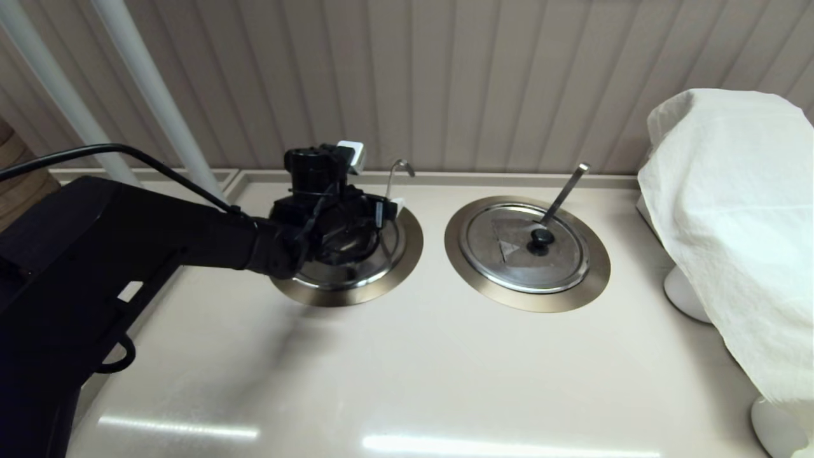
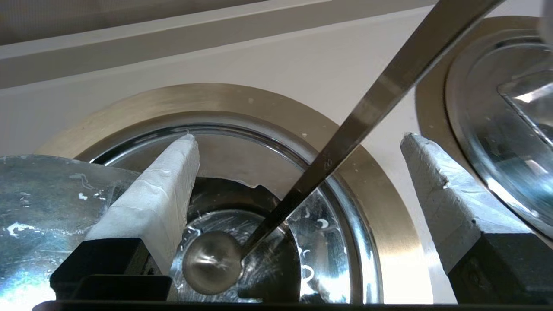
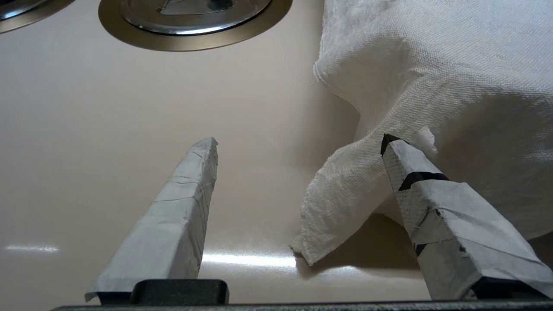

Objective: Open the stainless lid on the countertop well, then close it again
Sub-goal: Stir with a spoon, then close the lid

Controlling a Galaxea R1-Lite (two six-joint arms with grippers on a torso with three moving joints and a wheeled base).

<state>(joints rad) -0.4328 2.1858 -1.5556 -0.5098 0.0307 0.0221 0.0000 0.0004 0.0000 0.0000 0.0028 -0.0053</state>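
- We see a wall of pale beige vertical panels (image 1: 445, 83) behind the counter.
- We see a smooth cream countertop (image 1: 407, 369) with a low raised ledge (image 1: 509, 178) at its back edge.
- Bright streaks of light (image 1: 509, 445) glint on the counter's near part.
- Two white slanted poles (image 1: 152, 89) lean at the back left.
- A white cloth (image 1: 738, 210) drapes over something on the right, with rounded white feet (image 1: 683, 292) showing beneath.
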